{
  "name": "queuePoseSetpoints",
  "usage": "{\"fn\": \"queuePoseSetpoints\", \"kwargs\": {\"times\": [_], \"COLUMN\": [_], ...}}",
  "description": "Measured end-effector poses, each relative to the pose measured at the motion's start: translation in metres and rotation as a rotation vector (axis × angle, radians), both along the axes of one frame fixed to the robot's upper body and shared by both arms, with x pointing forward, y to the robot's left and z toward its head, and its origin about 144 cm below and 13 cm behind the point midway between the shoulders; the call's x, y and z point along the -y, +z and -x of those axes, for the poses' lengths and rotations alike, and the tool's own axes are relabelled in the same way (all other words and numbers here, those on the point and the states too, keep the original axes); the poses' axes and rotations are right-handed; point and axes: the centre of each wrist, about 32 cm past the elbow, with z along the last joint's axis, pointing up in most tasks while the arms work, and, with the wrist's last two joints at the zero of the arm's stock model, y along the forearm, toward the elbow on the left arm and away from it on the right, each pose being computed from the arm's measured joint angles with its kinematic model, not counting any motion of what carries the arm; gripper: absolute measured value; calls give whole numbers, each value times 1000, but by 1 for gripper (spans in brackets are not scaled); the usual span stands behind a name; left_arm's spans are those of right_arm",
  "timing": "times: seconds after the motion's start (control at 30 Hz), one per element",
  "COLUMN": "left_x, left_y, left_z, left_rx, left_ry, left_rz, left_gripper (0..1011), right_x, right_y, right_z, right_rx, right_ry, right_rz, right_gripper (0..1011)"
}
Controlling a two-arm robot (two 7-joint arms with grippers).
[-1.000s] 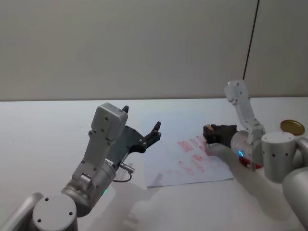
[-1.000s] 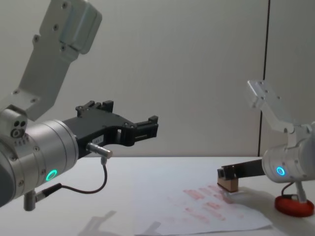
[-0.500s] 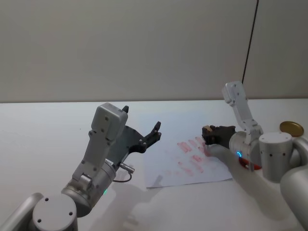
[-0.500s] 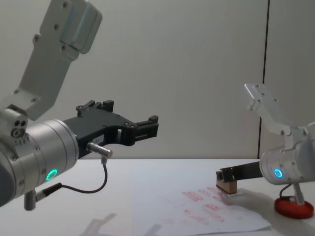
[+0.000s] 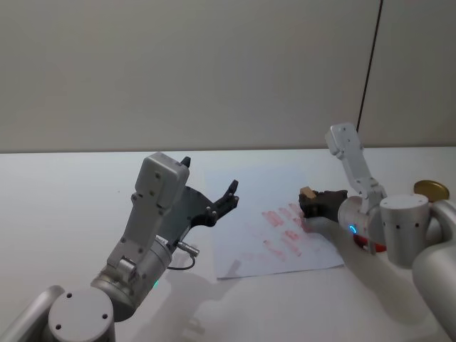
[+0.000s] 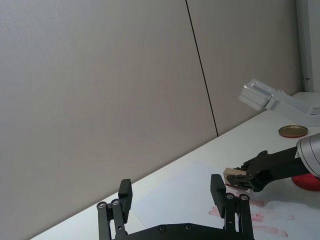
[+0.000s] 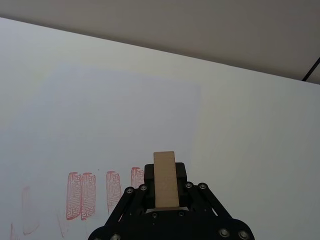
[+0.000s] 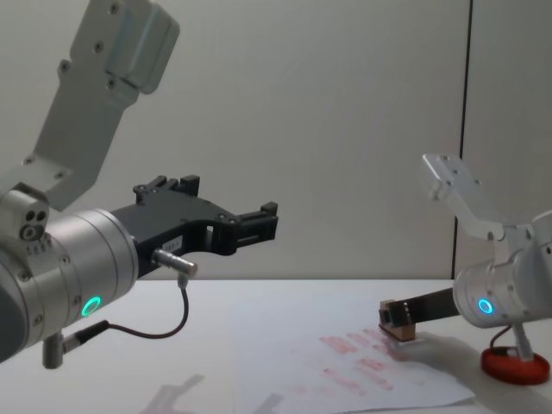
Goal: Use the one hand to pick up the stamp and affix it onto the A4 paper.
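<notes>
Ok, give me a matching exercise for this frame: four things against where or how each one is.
Things:
1. stamp
2. left gripper
3. ink pad
4. paper

Place or state:
A. open, raised above the table
B. red, on the table by the right arm
C. held in the right gripper
D. lying flat, marked with red prints

Pairs: 1-C, 2-A, 3-B, 4-D
</notes>
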Motion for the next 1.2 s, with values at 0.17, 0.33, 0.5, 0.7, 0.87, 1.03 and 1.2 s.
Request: {"fn": "queuePoseSetpoints", "kwargs": {"times": [0.17,0.33,0.5,0.7,0.87,1.03,1.2], "left_x": [0,0,0,0,0,0,0], "left_y": [0,0,0,0,0,0,0], "left_z": [0,0,0,0,0,0,0], "left_rx": [0,0,0,0,0,0,0], "left_ry": [0,0,0,0,0,0,0], "left_rz": [0,0,0,0,0,0,0], "left_gripper": [993,993,993,993,993,993,993], "right_x": [-1,-2,-3,-5,-5,-2,3], "right_y": [1,4,9,26,45,61,71], "right_z": [-1,-1,2,6,12,20,30], "right_rx": [-5,4,25,91,166,221,260], "right_ry": [3,7,11,16,13,-1,-29], "right_rz": [5,8,7,-1,-15,-29,-41], "right_gripper": [224,224,224,224,224,224,224]}}
